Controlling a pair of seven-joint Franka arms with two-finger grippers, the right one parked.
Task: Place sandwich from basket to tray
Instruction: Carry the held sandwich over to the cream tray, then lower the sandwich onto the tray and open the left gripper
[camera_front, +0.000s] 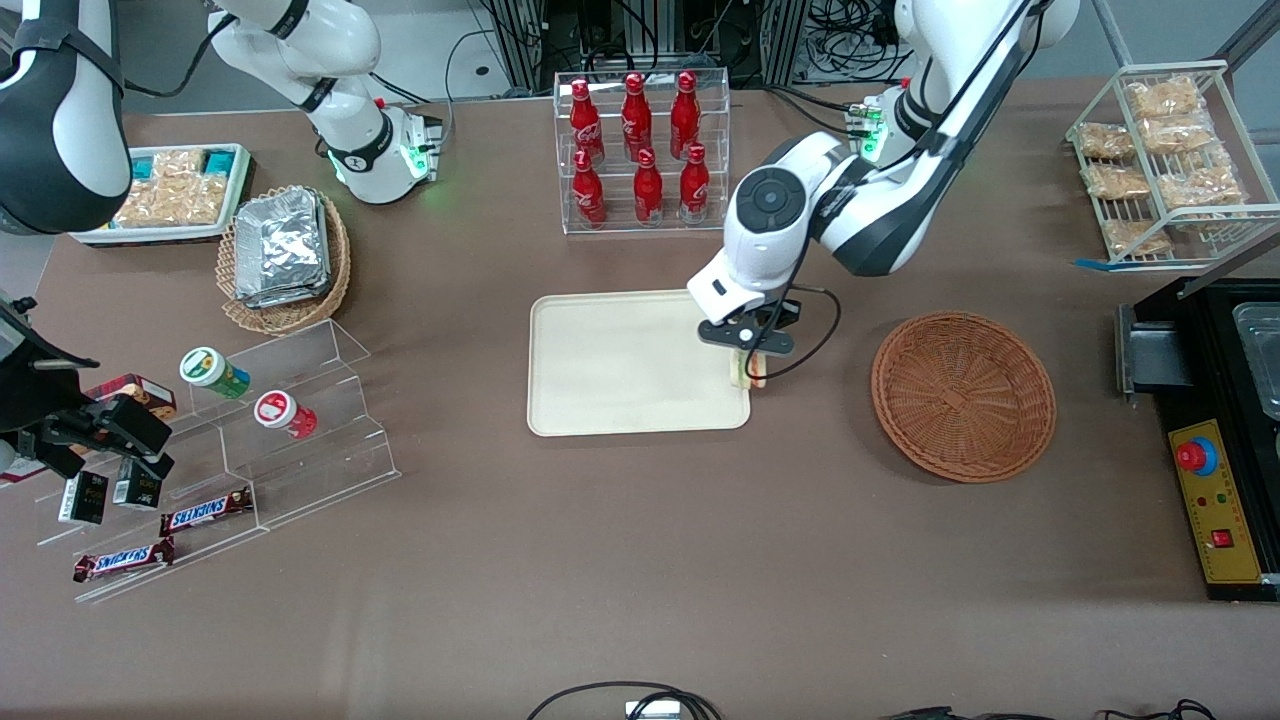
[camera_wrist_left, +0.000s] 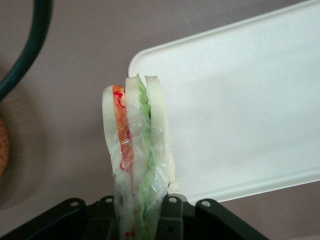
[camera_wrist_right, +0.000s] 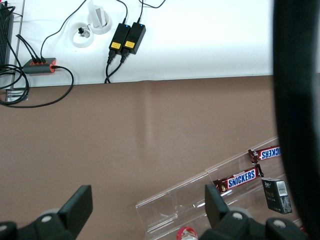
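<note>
Item: sandwich, one wedge in clear wrap, red and green filling showing between pale bread layers; clamped upright in the pincer of the left arm, bread tips pointing away from the fingers. Location: held above the counter at the edge of the tray that lies toward the basket, over the tray's corner nearer the front camera; whether the wedge was fully inside the rim or partly outside it could not be settled, though the wrist view suggested it straddled the rim. Basket: no sandwich in it, well apart from the pincer, toward the working arm's end of the counter. Tray: nothing resting on it. Step in hand, by judgement: carry phase nearly done, set-down not yet made. Next move called for: a short shift inward over the tray's bare surface, a lowering until the wedge met it, then parting of the fingers
</note>
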